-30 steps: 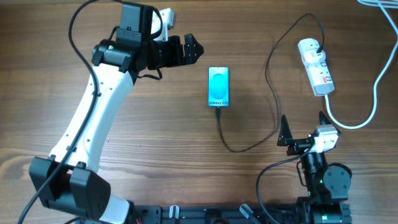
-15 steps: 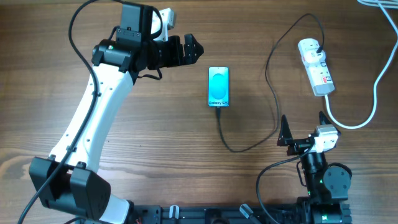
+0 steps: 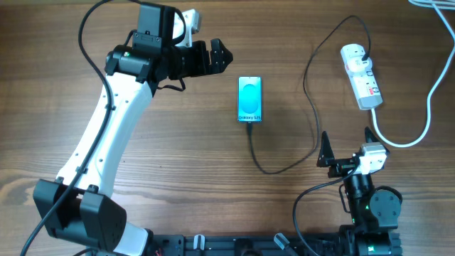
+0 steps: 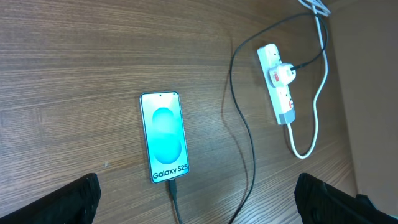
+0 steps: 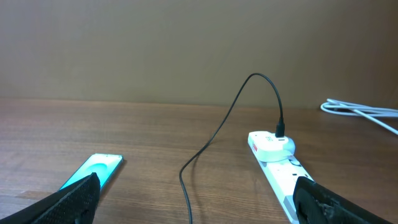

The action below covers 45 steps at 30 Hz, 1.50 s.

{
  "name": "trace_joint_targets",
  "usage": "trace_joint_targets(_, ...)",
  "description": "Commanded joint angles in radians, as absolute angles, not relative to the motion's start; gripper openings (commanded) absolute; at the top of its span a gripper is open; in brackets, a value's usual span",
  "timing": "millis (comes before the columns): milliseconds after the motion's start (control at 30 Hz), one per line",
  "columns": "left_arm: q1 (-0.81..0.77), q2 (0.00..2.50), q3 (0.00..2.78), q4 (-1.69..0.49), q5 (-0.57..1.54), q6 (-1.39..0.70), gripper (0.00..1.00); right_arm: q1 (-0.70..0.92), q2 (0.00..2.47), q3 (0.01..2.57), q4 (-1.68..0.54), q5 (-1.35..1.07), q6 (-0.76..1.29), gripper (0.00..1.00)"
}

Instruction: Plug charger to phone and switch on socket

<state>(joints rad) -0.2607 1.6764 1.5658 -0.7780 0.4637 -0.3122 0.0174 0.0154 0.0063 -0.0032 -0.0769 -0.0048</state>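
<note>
The phone [image 3: 249, 99] lies flat mid-table, cyan screen up, with "Galaxy S25" at its near end. It also shows in the left wrist view [image 4: 163, 137] and the right wrist view [image 5: 92, 172]. The charger cable [image 3: 311, 107] has its black tip in the phone's near end [image 4: 171, 185] and loops right and up to a white adapter on the socket [image 3: 361, 85]. The socket also shows in the left wrist view [image 4: 277, 84] and the right wrist view [image 5: 280, 171]. My left gripper [image 3: 215, 57] is open and empty, left of and beyond the phone. My right gripper [image 3: 346, 146] is open and empty, near the front edge below the socket.
The socket's thick white cord [image 3: 419, 128] curves off its near end and runs up the right side toward the back right corner. A wall rises behind the table in the right wrist view. The table's right edge [image 4: 339, 93] shows in the left wrist view.
</note>
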Motion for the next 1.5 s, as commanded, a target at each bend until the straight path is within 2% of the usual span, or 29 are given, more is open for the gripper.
trace_joint_targets(0, -0.262, 1.683, 1.564, -0.775, 0.458, -0.292, 1.00, 0.019, 0.004, 0.006, 0.000, -0.064, 0.000, 1.00)
trace_joint_targets(433, -0.262, 1.655, 1.564, -0.794, 0.372, -0.292, 1.00, 0.019, 0.004, 0.006, 0.000, -0.064, 0.000, 1.00)
trace_joint_targets(633, -0.263, 1.608, 1.534, -1.060, 0.136, -0.297, 1.00, 0.019, 0.004, 0.006, 0.000, -0.064, 0.000, 1.00)
trace_joint_targets(700, -0.262, 1.578, 1.482, -1.090, 0.085, -0.297, 1.00, 0.019, 0.004, 0.006, 0.000, -0.064, 0.000, 1.00)
trace_joint_targets(1100, -0.226, 1.175, 0.906, -0.668, 0.115, -0.300, 1.00, 0.019, 0.004, 0.006, 0.000, -0.064, 0.001, 1.00)
trace_joint_targets(1467, -0.134, 0.851, 0.671, -0.661, 0.123, -0.300, 1.00, 0.019, 0.004, 0.006, 0.000, -0.064, 0.000, 1.00)
